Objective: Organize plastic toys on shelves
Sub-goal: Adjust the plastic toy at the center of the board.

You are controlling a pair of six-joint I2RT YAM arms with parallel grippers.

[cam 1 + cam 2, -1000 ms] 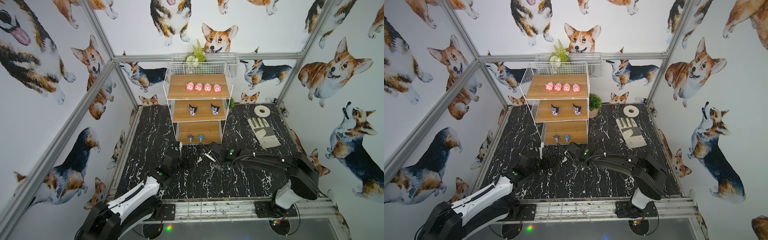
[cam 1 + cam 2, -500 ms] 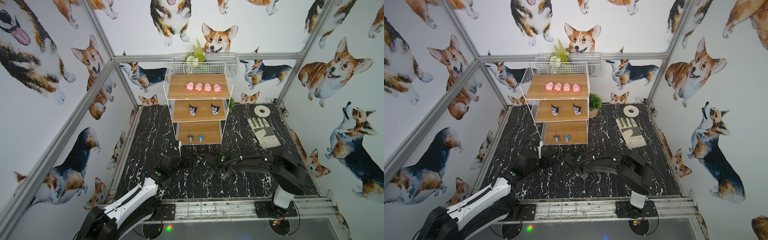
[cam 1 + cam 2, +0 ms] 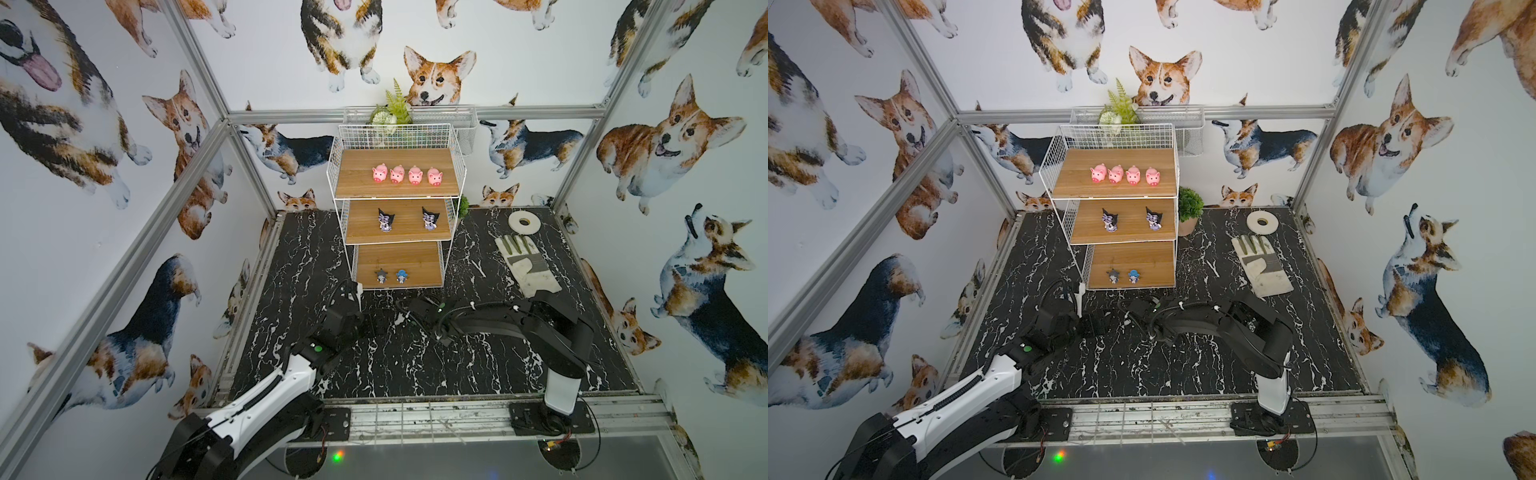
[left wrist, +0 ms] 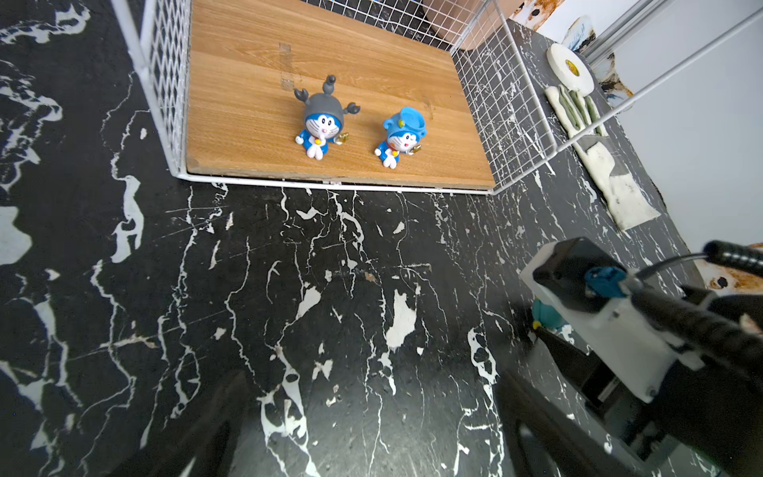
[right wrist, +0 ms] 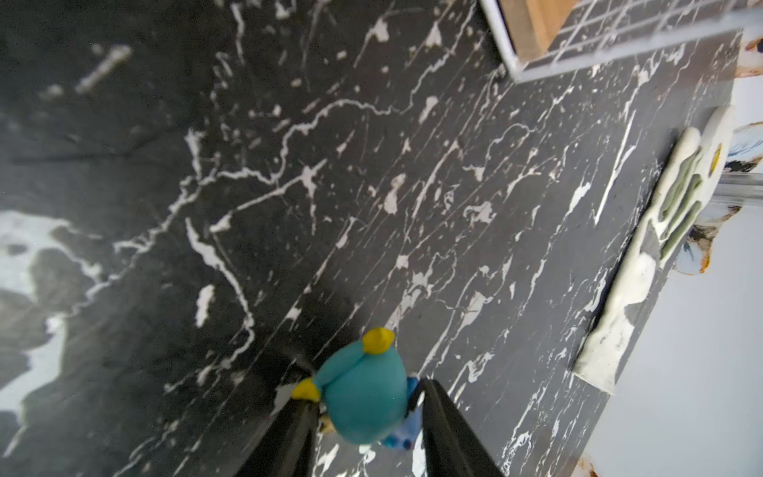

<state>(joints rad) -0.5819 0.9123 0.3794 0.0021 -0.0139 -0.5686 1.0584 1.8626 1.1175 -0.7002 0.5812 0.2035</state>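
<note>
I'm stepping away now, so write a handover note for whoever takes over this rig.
Left gripper: open, empty, over the table.
Right gripper: shut on the teal-hooded figure, over the table.
Done: four pink pigs on the top shelf, two black-and-purple figures on the middle shelf, two blue figures on the bottom shelf.
Left: set the teal-hooded figure beside them.

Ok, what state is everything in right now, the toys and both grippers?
Four pink plastic pigs: standing, top shelf.
Two black-and-purple pointy-eared figures: standing, middle shelf.
Two small blue cat figures: upright, bottom shelf.
Teal yellow-tipped figure: inside right gripper, grip unclear.
Left gripper: open, empty.
</note>
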